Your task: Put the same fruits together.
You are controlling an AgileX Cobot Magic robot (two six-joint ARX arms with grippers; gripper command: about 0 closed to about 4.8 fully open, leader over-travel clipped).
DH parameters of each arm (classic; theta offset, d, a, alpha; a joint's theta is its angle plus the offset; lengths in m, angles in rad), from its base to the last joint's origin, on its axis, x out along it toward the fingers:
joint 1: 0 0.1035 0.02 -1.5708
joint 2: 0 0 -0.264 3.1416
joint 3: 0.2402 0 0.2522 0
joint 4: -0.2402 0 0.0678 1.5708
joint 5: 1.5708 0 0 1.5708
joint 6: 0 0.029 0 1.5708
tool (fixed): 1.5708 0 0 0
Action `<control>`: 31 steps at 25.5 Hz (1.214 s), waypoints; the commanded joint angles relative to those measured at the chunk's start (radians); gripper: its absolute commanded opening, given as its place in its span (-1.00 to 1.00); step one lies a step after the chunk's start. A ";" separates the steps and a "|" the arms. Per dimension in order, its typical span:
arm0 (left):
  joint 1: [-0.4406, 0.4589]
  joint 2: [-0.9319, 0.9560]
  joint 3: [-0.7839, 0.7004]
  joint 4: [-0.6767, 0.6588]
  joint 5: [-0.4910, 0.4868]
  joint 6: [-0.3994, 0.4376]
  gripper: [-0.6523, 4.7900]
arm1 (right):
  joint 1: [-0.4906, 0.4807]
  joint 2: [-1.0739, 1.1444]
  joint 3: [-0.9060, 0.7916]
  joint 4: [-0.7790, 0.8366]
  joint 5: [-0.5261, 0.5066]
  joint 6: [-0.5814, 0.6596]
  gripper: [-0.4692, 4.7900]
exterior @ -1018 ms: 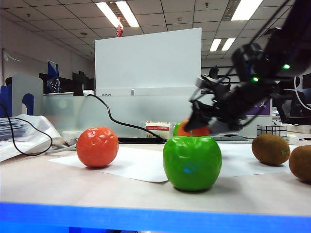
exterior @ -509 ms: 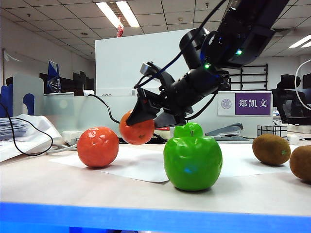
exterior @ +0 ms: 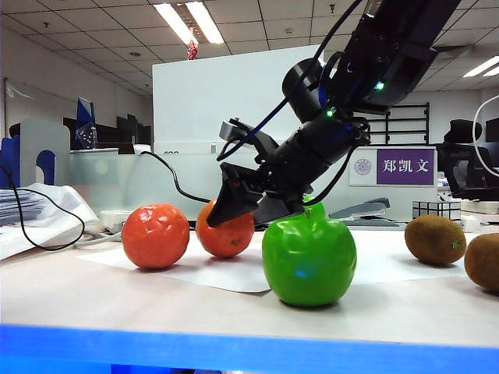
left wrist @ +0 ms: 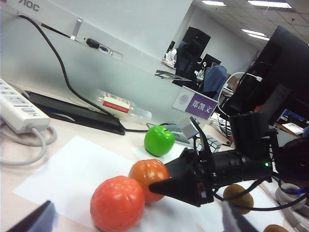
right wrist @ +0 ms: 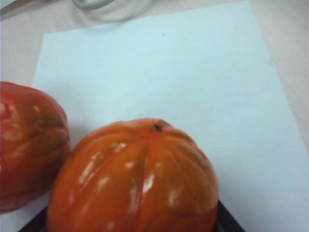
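Note:
Two dimpled oranges lie side by side on the white paper. One orange stands free. My right gripper, reaching in from the right, is shut on the other orange, which rests low on the sheet. One green apple stands in front; another green apple sits further back. Two brown kiwis lie at the right. My left gripper hangs open, back from the oranges, holding nothing.
A power strip and a black cable lie behind the paper, with a black keyboard and a toppled bottle. A name sign, a stapler and a puzzle cube stand at the back right.
My right gripper swung left from behind the front apple with the orange in it, then sank until the orange sits on the paper beside the other orange. The left gripper stayed put.

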 commanded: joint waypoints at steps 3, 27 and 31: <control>0.000 0.001 0.003 0.013 0.111 0.067 0.93 | 0.005 0.008 0.003 0.023 -0.006 -0.029 -0.84; -0.001 0.001 0.002 0.002 0.127 0.073 0.93 | 0.003 0.010 0.018 0.094 -0.006 -0.011 1.00; -0.001 0.001 0.002 0.002 0.127 0.073 0.93 | 0.002 0.010 0.081 0.097 -0.005 -0.001 1.00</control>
